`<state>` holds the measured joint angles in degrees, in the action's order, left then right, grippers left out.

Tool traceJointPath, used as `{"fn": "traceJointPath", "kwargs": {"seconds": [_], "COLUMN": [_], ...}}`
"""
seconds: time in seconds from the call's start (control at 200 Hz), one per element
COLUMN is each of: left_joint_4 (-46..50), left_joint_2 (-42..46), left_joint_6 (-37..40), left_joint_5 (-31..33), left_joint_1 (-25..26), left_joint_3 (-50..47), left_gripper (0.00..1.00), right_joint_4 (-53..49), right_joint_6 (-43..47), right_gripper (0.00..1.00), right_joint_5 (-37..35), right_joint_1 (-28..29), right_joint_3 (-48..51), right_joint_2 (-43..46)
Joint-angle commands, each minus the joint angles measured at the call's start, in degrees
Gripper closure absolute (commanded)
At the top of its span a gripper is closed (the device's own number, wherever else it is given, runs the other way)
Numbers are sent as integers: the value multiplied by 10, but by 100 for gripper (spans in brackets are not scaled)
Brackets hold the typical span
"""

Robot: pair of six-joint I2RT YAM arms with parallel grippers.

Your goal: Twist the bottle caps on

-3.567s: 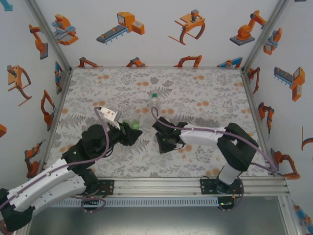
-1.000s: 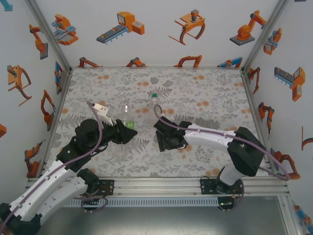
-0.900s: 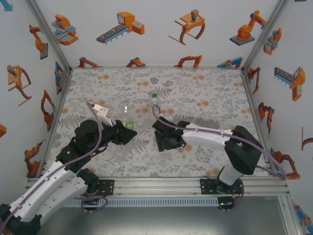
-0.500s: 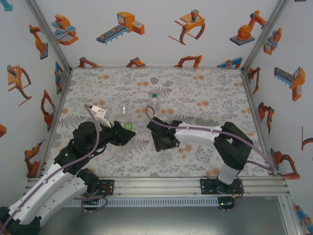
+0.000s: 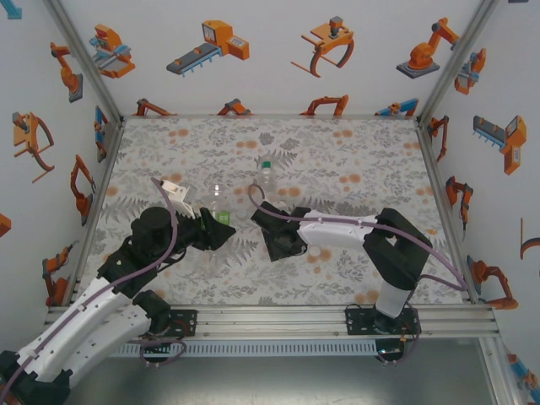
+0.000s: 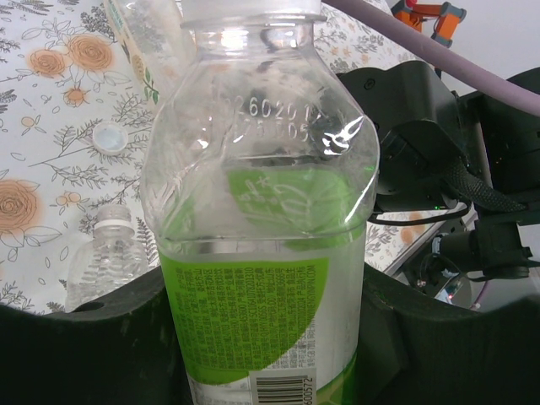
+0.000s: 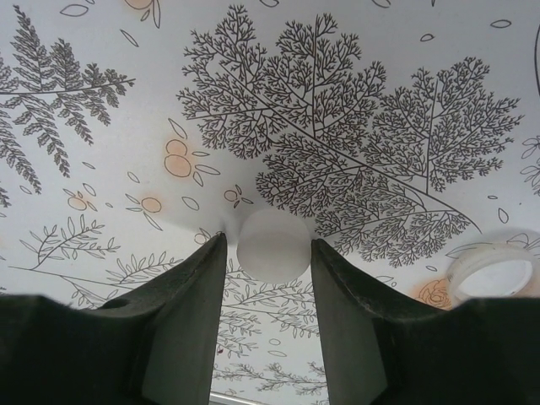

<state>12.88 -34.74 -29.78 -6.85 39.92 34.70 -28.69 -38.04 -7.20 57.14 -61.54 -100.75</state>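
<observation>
From above, the left gripper is closed on the green-labelled bottle, though the black wrist hides most of its fingers. The right gripper points down at the table with its jaws out of sight beneath it. The table wears a cloth of grey ferns and orange flowers, and white walls with orange robot pictures stand around it. A clear bottle, faint against the cloth, stands just beyond the held one. A green-capped bottle stands a little farther back.

At the left wrist, the held bottle stands upright between two dark fingers - its top and foot are cut off by the frame. We cannot make out whether it holds liquid. Behind it sit a small bottle with a pale cap on and a loose cap, open side up. A labelled bottle is cut off at the top edge.

At the right wrist, a white cap lies closed side up on the cloth between the fingers. The jaws stand narrow, one finger at the cap's edge and a sliver of cloth showing by the other - we cannot tell whether it is pinched. A second cap lies open side up near the frame's edge.
</observation>
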Motion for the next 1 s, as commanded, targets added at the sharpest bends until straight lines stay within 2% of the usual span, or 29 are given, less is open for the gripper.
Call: {"fn": "traceJointPath", "kwargs": {"seconds": [0.0,0.686,0.991], "left_joint_4": [-14,-14,-12], "left_joint_2": [0,-4,-21], "left_joint_6": [2,2,29], "left_joint_5": [1,0,-23], "left_joint_1": [-4,-4,-4], "left_joint_3": [-1,3,17], "left_gripper": [100,100,100], "right_joint_4": [-1,7,-2], "right_joint_6": [9,12,17], "right_gripper": [57,59,74], "right_joint_5": [-15,-21,-32], "right_joint_1": [4,4,3], "right_joint_3": [-9,-6,-2], "right_joint_2": [-11,-21,14]}}
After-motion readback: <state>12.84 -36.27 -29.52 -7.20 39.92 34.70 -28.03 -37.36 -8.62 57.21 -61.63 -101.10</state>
